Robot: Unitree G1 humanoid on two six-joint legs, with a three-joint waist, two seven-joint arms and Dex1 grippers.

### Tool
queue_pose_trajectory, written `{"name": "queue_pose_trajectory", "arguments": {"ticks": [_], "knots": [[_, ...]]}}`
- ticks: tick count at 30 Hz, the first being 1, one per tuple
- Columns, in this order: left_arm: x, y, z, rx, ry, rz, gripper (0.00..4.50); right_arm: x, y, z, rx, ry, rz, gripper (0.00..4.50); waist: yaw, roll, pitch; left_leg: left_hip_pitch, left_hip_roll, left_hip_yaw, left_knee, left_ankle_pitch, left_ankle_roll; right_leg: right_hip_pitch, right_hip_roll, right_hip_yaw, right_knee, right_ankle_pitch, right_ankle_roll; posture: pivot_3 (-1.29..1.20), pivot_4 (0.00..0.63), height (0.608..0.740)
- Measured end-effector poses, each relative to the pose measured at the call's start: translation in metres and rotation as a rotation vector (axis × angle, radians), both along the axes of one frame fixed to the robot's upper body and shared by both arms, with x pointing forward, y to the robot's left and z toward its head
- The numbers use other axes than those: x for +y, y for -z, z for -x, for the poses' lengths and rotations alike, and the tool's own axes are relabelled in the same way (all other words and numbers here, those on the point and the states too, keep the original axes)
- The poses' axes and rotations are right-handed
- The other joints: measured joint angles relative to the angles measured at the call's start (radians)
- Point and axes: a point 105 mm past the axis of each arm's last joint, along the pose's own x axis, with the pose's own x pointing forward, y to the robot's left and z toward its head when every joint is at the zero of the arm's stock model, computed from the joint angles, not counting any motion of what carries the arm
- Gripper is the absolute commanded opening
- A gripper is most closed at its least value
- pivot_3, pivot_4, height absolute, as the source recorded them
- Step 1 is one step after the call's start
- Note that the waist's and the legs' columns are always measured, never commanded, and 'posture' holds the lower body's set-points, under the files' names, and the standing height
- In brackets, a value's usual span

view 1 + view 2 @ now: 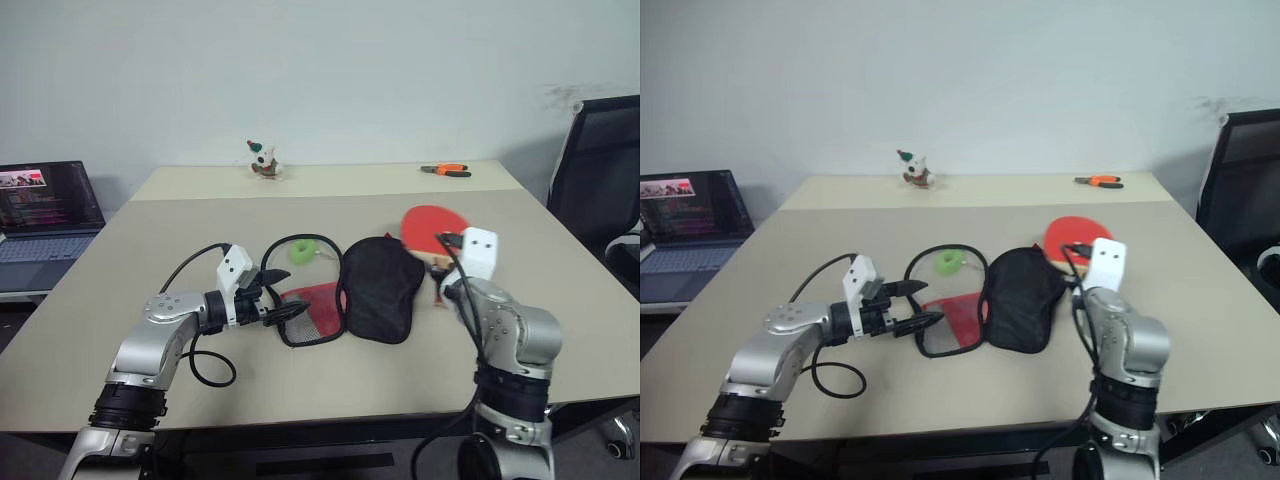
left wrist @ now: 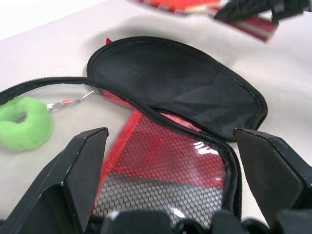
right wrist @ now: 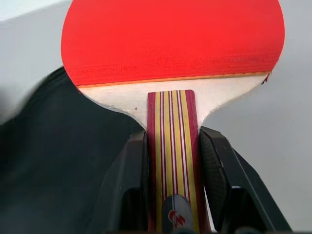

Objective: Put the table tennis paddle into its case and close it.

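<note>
Bare surface (image 1: 150, 260) left of open case (image 1: 345, 290). Toy (image 1: 264, 160) and pliers (image 1: 446, 170) sit far back. Chair (image 1: 600, 180) stands beyond table's right edge.

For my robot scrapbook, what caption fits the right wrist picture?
Right pincer clamps the table tennis paddle by its striped handle, beside the black case.
</note>
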Motion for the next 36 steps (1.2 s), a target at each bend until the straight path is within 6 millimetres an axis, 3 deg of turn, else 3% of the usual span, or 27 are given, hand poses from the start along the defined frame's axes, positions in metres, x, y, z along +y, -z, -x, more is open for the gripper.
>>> {"name": "queue_pose_trajectory", "arguments": {"ticks": [6,13,27,33,36], "knots": [[0.002,0.000,0.000,0.000,-0.003,-0.008,4.50,0.005,-0.003,0.004,0.001,-0.003,0.021,1.12,0.019,0.000,0.000,-0.001,-0.003,0.001,0.001,0.000,0.000,0.001,0.000,0.000,-0.002,0.001,0.001,0.00,0.150,0.740],[0.002,0.000,0.000,0.001,-0.001,-0.008,4.50,0.013,0.015,-0.004,0.061,-0.023,0.024,1.12,0.012,0.000,0.000,0.000,-0.001,0.001,0.000,0.000,0.000,0.000,0.000,0.000,-0.001,0.001,0.001,0.00,0.150,0.740],[0.011,-0.005,0.009,0.017,0.010,-0.031,4.50,0.058,0.020,0.003,0.095,-0.261,0.008,1.12,0.009,0.000,0.000,0.000,-0.001,0.001,0.000,0.000,0.000,0.000,0.000,0.000,-0.001,0.001,0.001,0.00,0.150,0.740],[0.017,-0.009,0.011,0.032,0.010,-0.039,4.50,0.055,0.020,0.002,0.076,-0.234,0.010,1.12,0.008,0.000,0.000,0.000,-0.001,0.001,0.000,0.000,0.000,0.000,0.000,0.000,-0.001,0.001,0.001,0.00,0.150,0.740],[0.016,-0.008,0.012,0.038,0.017,-0.039,4.50,0.052,0.030,0.003,0.091,-0.208,0.011,1.12,0.008,0.000,0.000,0.000,-0.001,0.001,0.000,0.000,0.000,0.000,0.000,0.000,-0.001,0.001,0.001,0.00,0.150,0.740]]}}
